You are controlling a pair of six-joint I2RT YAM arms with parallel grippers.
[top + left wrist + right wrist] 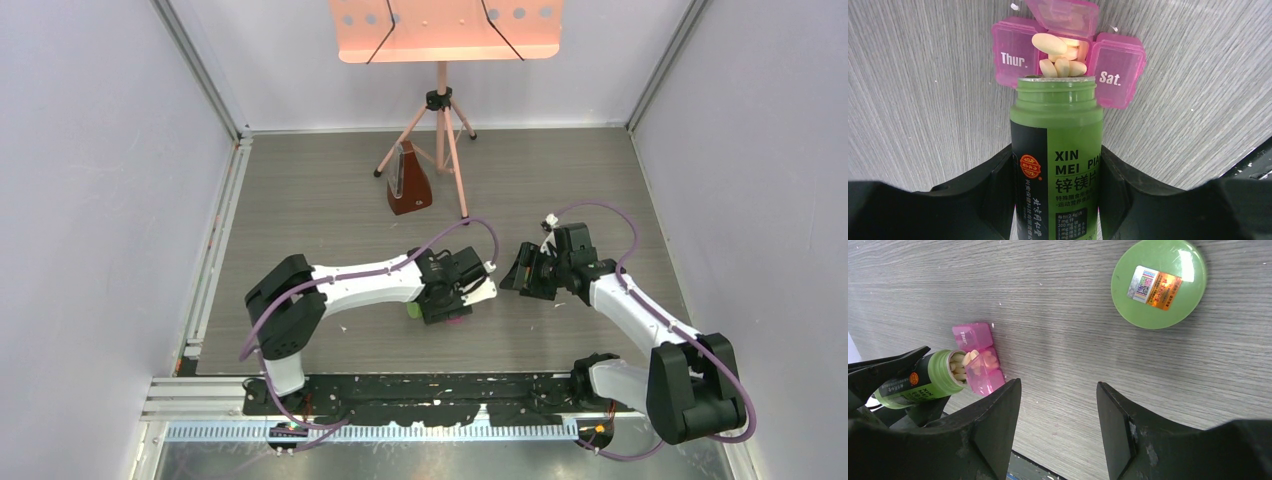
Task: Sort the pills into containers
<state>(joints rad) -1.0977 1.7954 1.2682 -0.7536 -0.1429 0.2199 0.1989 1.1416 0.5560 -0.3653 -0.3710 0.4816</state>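
- Left gripper (1054,167) is clamping the bottle (1055,120), its mouth pointing straight ahead into the open middle compartment of the box (1010,57).
- Pills (1060,57) are lying there.
- Right gripper (1058,405) is hanging open, empty, farther off.

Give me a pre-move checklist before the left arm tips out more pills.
1. Left gripper clamped on green bottle: ok.
2. Bottle mouth aimed at pill box's middle compartment: ok.
3. Middle lid open: ok.
4. Room left there for more pills: little or none.
5. Right gripper open, empty, apart from the box: ok.
6. Cap set aside, away from the box: ok.
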